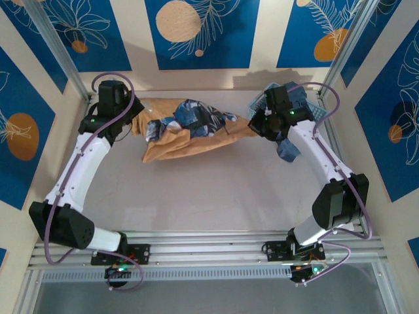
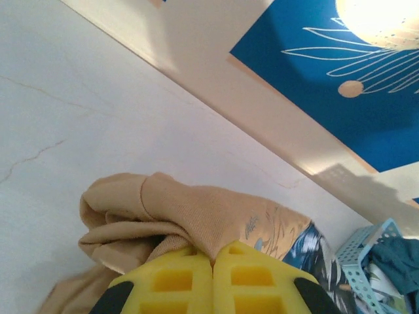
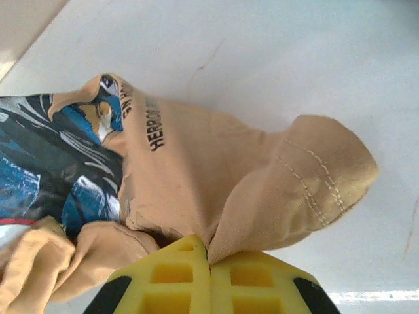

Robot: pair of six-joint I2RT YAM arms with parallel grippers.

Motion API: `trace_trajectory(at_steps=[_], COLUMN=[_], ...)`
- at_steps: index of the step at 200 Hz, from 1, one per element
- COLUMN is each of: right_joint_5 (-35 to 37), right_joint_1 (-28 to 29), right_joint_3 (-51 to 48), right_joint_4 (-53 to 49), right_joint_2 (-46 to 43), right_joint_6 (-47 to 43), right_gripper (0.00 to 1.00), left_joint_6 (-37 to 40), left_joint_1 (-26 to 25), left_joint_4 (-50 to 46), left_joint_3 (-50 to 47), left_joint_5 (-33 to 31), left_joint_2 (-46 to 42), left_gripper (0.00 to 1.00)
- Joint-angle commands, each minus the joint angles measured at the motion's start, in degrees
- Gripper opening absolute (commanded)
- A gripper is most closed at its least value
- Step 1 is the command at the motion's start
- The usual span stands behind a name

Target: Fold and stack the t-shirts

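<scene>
One t-shirt [image 1: 186,145] pinched, left claw [image 2: 213,254], right claw [image 3: 209,252]

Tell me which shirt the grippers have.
The tan-orange shirt with the blue-and-white print: left gripper and right gripper are each shut on an end, and it spans between them. The blue shirts lie ungripped at the basket, far right.

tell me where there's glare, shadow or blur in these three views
Left wrist: the pale disc on the wall panel is blown out, with a soft shadow on the wall below it. Right wrist: even light, the tan shirt sharp enough to read its lettering. Top external: faint shadows on the back wall, no glare.
</scene>
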Motion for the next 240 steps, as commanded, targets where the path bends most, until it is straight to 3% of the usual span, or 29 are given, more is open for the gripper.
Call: trace_trajectory(at_steps=[1, 62, 68, 86, 97, 118, 144, 157, 173, 207, 240], right_joint_5=[-0.61, -8.71, -9.76, -11.41, -11.60, -11.26, -11.33, -11.35, -11.36, -11.56, -11.55], right_joint_1=[-0.69, -2.13, -2.10, -1.75, -1.71, -1.67, -1.90, -1.99, -2.10, -2.63, -3.14], right_joint_3=[-3.51, -6.78, -6.73, -7.91, -8.97, -10.53, -11.41, -11.39, -11.29, -11.41, -11.37], right_joint_4=[-0.65, -1.51, -2.14, -2.93, -2.93, -3.13, -2.75, -2.67, -2.58, -2.32, -2.18], right_joint_2=[0.95, 12.19, 13.18, 14.44, 14.30, 14.18, 14.41, 14.37, 14.44, 14.72, 14.72], right_joint_6=[-2.02, -2.63, -2.56, -2.04, -1.68, -1.89, -2.74, -3.21, -3.57, -4.03, -4.10], right_gripper=[0.00, 0.00, 0.00, 0.00, 0.00, 0.00, 0.00, 0.00, 0.00, 0.00, 0.00], left_joint_6=[1.39, 4.35, 4.03, 3.04, 1.09, -7.68, -23.76, -28.20, -26.44, -15.94, -12.52], left_joint_1=[0.36, 1.58, 1.52, -0.34, -2.31, -7.26, -14.23, -15.84, -16.55, -17.88, -19.31], left_joint_4=[0.29, -11.31, -13.72, -19.68, -23.70, -26.64, -18.49, -13.84, -11.92, -17.47, -17.28], left_joint_3=[-1.60, 15.63, 17.45, 18.65, 16.76, 6.41, -11.05, -16.16, -16.30, -8.46, -6.84], left_joint_5=[-2.62, 3.57, 4.00, 2.53, 1.55, 7.06, 13.78, 14.62, 14.34, 12.34, 12.61], left_joint_2=[3.83, 30.66, 32.09, 31.07, 28.26, 21.01, 12.22, 11.32, 13.92, 22.69, 26.34], left_gripper=[0.00, 0.00, 0.11, 0.56, 0.68, 0.69, 0.65, 0.63, 0.63, 0.60, 0.60])
